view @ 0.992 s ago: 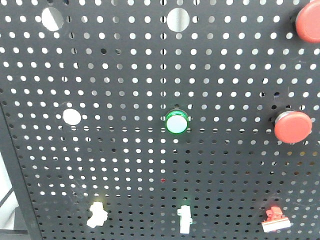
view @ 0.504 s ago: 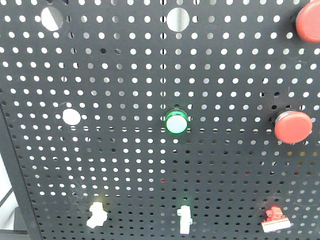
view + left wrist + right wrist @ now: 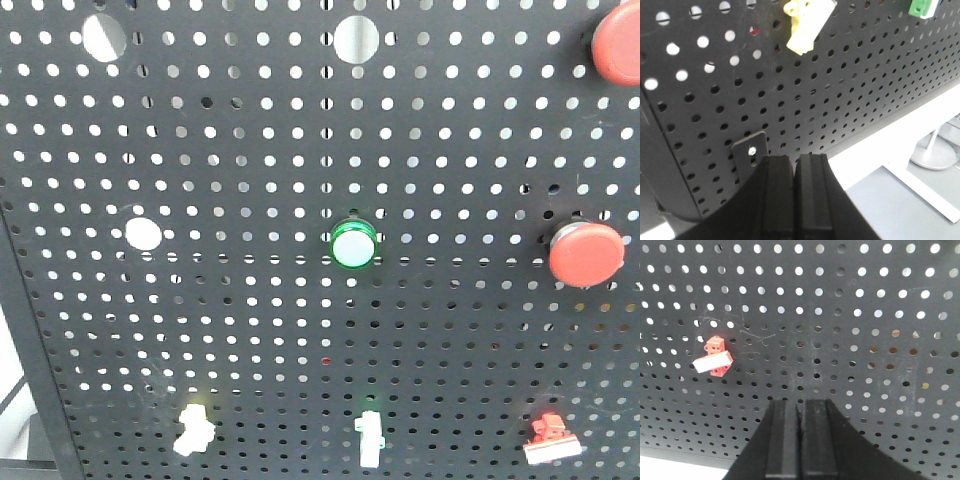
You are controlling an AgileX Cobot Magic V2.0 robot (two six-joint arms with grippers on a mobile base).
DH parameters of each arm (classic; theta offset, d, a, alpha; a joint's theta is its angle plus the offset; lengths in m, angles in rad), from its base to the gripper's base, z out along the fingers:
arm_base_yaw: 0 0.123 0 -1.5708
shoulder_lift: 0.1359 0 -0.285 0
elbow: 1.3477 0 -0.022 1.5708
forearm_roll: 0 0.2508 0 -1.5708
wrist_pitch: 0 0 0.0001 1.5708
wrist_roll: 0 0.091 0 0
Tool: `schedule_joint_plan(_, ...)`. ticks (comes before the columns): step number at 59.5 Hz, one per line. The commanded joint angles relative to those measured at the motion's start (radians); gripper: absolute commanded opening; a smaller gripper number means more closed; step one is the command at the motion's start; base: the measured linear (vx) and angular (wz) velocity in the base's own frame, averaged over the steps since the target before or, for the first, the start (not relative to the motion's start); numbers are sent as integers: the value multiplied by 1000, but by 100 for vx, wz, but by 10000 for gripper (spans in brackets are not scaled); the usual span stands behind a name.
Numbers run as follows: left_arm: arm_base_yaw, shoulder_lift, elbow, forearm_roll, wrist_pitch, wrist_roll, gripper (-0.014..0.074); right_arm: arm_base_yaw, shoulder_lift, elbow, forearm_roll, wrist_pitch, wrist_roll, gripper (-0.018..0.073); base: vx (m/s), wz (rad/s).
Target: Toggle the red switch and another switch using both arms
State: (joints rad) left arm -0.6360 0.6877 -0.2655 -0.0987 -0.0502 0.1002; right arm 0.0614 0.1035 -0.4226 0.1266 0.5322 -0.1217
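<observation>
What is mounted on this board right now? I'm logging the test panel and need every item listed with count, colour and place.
Perforated metal pegboard: one, black, fills the front view.
Round push buttons: two, red, right edge, one at the top corner.
Round lit button: one, white with green ring, centre.
Small red toggle switch: one, white lever, bottom right.
Pale-yellow toggle switch: one, bottom left.
White toggle on green base: one, bottom centre.
Left gripper: black, shut, below the yellow toggle.
Right gripper: black, shut, right of and below the red toggle.

No readable text, labels, brands or numbers anywhere on the pegboard [image 3: 300, 150], switches or buttons.
</observation>
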Motion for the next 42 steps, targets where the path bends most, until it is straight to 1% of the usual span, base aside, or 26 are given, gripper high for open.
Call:
schedule_joint_plan(1,2,-18,16,16,-127,36,3,-4,13,-29,1,-81,3,-6,0,0)
schedule_joint_plan(5,30,-68,67,25,-194,84,3,-4,13,-29,1,-81,3,-6,0,0)
schedule_joint_plan(11,116,-185,172,16,-274,75,3,-4,13,-29,1,-81,3,-6,0,0)
schedule_joint_plan(19,261,-394,281,-52,-275,72,3,-4,13,-29,1,-82,3,-6,0,0)
schedule_joint_plan(22,329,-470,313,-73,-257,71,3,-4,13,-29,1,-82,3,-6,0,0)
schedule_joint_plan(23,345,-502,313,-78,-232,68,3,-4,13,-29,1,-82,3,-6,0,0)
schedule_joint_plan(26,411,-569,310,-73,-151,67,3,-4,13,-29,1,-80,3,-6,0,0)
schedule_joint_plan(33,524,-681,311,-59,-61,40,3,-4,13,-29,1,-80,3,-6,0,0)
schedule_joint_plan(35,543,-704,311,-49,-41,36,3,-4,13,-29,1,-80,3,-6,0,0)
schedule_joint_plan(39,553,-721,312,-33,-10,35,3,-4,13,-29,1,-80,3,-6,0,0)
schedule_joint_plan(42,552,-716,312,-2,19,5,3,-4,13,-29,1,-79,3,-6,0,0)
